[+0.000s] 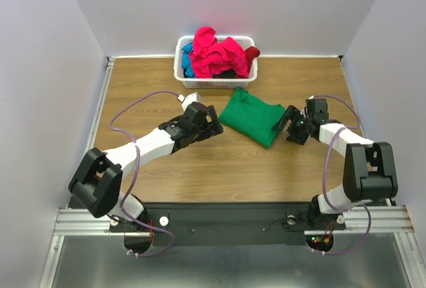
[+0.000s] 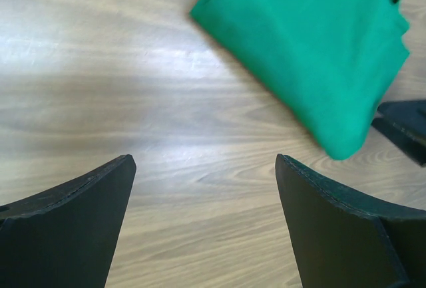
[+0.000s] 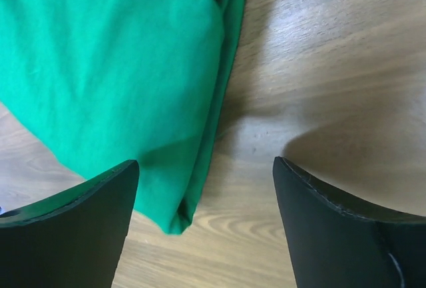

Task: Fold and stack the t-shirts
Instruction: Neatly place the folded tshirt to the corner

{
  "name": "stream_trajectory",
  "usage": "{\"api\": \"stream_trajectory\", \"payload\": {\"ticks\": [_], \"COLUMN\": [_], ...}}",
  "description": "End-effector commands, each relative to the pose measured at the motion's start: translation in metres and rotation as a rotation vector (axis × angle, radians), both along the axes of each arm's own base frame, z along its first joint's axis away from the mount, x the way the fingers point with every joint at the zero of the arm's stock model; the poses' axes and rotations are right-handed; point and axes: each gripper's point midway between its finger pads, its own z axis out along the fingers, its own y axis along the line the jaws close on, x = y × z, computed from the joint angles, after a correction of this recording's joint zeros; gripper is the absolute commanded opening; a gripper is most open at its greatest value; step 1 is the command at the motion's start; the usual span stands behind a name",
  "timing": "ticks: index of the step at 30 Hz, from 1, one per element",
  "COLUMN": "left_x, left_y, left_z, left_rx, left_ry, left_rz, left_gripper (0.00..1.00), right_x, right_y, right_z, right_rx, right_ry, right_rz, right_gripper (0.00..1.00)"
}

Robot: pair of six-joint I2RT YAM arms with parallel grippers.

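Top external, folded green t-shirt (image 1: pixel 251 118), wood-grain table (image 1: pixel 219 168), white lattice basket (image 1: pixel 206 80)

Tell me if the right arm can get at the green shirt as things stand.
Probably yes. The right hand hangs open at the edge of the green shirt; nothing lies on it, and the left hand is across from it.
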Motion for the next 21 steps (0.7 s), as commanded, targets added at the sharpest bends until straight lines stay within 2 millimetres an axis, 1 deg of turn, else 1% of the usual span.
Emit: {"api": "stream_trajectory", "payload": {"ticks": [1, 2, 4, 5, 6, 7, 8, 11, 12, 14, 16, 17, 18, 19, 20, 21], "left_x": [-0.005, -0.011, -0.018, -0.021, -0.024, -0.026, -0.03, -0.036, -0.039, -0.043, -0.047, -0.048, -0.048, -0.05, -0.05, -0.051], "left_y": [0.009, 0.012, 0.018, 0.021, 0.025, 0.028, 0.033, 0.038, 0.04, 0.044, 0.049, 0.051, 0.056, 0.059, 0.062, 0.065], "left_z": [0.018, 0.01, 0.004, 0.003, 0.004, 0.004, -0.004, -0.002, -0.005, -0.003, -0.005, -0.001, -0.001, -0.001, 0.005, 0.006], "left_rx": [-0.07, -0.069, -0.071, -0.069, -0.072, -0.076, -0.065, -0.085, -0.085, -0.092, -0.082, -0.091, -0.083, -0.072, -0.076, -0.072], "left_ry": [-0.047, -0.033, -0.021, -0.018, -0.019, -0.018, -0.008, -0.01, -0.005, -0.001, 0.004, -0.005, -0.01, -0.006, -0.022, -0.025], "left_rz": [0.048, 0.043, 0.049, 0.058, 0.063, 0.072, 0.083, 0.099, 0.1, 0.106, 0.12, 0.126, 0.14, 0.144, 0.157, 0.163], "left_gripper": [0.98, 0.98, 0.98, 0.98, 0.98, 0.98, 0.98, 0.98, 0.98, 0.98, 0.98, 0.98, 0.98, 0.98, 0.98, 0.98], "right_x": [0.017, 0.019, 0.021, 0.021, 0.02, 0.018, 0.017, 0.013, 0.013, 0.017, 0.021, 0.021, 0.024, 0.026, 0.032, 0.039], "right_y": [0.011, 0.011, 0.015, 0.016, 0.016, 0.016, 0.016, 0.018, 0.018, 0.02, 0.02, 0.02, 0.018, 0.017, 0.015, 0.007], "right_z": [-0.006, -0.009, -0.014, -0.017, -0.019, -0.022, -0.025, -0.036, -0.038, -0.043, -0.046, -0.047, -0.046, -0.046, -0.039, -0.036], "right_rx": [0.052, 0.06, 0.077, 0.075, 0.069, 0.065, 0.062, 0.061, 0.06, 0.058, 0.054, 0.053, 0.041, 0.031, 0.015, -0.028], "right_ry": [-0.04, -0.035, -0.027, -0.026, -0.021, -0.015, -0.009, 0.021, 0.029, 0.024, 0.028, 0.03, 0.023, 0.019, -0.005, -0.027], "right_rz": [-0.016, -0.028, -0.025, -0.024, -0.021, -0.023, -0.022, -0.013, -0.013, -0.014, -0.012, -0.009, -0.015, -0.017, -0.012, -0.033], "right_gripper": [0.85, 0.78, 0.72, 0.67, 0.64, 0.63, 0.63, 0.62, 0.6, 0.54, 0.46, 0.41, 0.29, 0.2, 0.15, 0.08]}}
